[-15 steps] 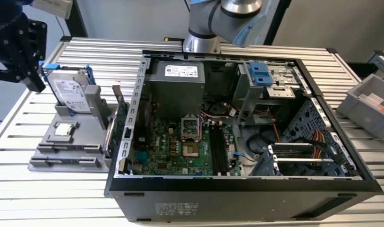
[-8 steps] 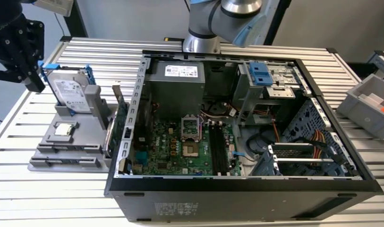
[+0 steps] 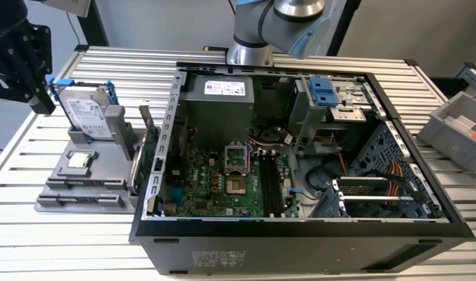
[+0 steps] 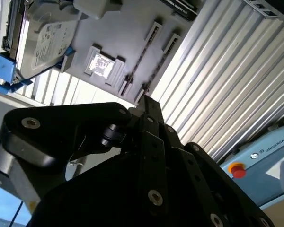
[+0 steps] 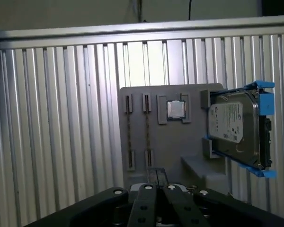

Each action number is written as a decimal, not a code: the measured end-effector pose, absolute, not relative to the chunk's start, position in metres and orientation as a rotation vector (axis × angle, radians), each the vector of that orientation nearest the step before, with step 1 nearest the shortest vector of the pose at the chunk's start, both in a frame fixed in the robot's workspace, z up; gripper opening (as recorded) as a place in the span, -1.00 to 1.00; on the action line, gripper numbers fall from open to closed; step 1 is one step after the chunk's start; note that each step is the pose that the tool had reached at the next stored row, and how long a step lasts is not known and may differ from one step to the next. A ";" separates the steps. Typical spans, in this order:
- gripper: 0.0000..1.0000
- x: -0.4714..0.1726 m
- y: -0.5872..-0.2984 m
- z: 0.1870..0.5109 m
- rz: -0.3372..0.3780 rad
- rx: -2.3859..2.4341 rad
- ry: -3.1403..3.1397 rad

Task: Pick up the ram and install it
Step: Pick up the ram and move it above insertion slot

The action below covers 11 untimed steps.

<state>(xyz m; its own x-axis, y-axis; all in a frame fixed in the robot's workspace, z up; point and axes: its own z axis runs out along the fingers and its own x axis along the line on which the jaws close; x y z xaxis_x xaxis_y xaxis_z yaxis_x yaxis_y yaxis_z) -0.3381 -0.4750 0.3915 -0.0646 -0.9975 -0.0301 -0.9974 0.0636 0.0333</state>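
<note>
Ram point(image 5: 147, 131), thin dark strip, edge-on in grey holder point(image 5: 170, 142)

Exterior view: high, angled down onto the open case point(image 3: 300, 237), tray point(image 3: 74, 202) at the exterior view's left. First wrist view: square down past the gripper point(image 5: 156, 174) onto tray, well off. Second wrist view: slanted across the gripper's body, nearer. All three share tray and drive point(image 3: 88, 117).
</note>
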 end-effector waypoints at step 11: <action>-1.00 -0.338 -0.475 0.391 -0.070 2.315 -2.116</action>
